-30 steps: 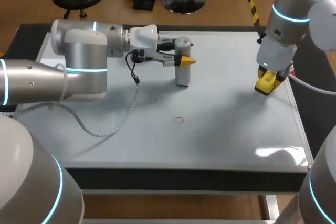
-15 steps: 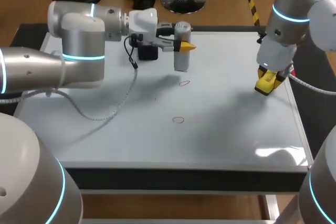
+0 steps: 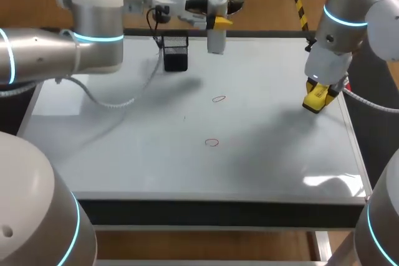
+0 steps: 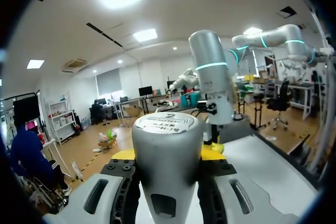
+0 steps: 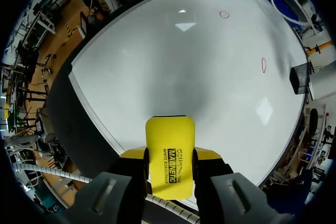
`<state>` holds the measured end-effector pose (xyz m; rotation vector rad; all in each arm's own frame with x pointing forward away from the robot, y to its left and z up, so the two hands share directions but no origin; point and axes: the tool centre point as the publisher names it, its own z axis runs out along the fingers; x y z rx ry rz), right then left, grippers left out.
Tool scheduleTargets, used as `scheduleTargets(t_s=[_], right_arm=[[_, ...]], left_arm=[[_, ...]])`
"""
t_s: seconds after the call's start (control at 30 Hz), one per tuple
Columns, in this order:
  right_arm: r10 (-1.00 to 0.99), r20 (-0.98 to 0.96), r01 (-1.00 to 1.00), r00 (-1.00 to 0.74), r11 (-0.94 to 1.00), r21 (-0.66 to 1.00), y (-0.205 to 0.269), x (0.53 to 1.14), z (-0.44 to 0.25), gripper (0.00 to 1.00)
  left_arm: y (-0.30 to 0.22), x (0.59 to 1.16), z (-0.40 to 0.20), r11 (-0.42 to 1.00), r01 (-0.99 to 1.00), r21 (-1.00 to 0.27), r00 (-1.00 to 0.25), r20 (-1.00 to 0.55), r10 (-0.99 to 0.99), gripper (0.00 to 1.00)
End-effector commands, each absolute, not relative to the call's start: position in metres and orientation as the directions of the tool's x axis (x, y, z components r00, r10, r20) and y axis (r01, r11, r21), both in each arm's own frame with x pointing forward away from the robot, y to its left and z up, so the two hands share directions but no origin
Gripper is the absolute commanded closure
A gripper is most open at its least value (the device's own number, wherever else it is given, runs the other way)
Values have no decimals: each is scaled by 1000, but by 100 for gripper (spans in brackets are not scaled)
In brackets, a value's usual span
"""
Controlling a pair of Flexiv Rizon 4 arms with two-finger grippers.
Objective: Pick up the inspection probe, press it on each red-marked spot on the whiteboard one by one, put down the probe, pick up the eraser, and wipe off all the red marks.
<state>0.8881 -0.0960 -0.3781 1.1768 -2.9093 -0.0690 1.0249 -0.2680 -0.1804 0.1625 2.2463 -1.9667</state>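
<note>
Setting: robotics lab. Evidence: two grey robot arms with lit cyan rings, left arm (image 3: 93,48) and right arm (image 3: 340,4), flank a whiteboard (image 3: 249,166) laid flat as the work surface.

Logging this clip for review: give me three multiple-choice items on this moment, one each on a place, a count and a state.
1. Where is the eraser? A) in the right jaws B) lying loose C) in the left jaws
2. How many red marks are on the whiteboard? A) one B) two C) four
3. The left jaws are: A) open and empty B) shut on the eraser C) shut on the probe
Answers: 1 A, the right wrist view shows it clamped; 2 B, two red rings show; 3 C, the probe sits gripped from both sides.
</note>
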Motion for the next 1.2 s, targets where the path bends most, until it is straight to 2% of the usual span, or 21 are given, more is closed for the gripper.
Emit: scheduleTargets(t_s=[0.03, 0.7, 1.2], right_arm=[[-696, -12, -696, -717, 717, 41, -97, 888, -377, 100], [-696, -12, -696, -717, 717, 41, -97, 888, -377, 100], [-696, -12, -696, -717, 717, 41, -97, 888, -377, 100]], left_arm=[[-276, 1046, -170, 141, 181, -973, -983, -177, 40, 100], [-280, 1099, -163, 113, 123, -986, -984, -107, 140, 100], [-279, 1109, -171, 116, 126, -985, -964, -94, 248, 100]])
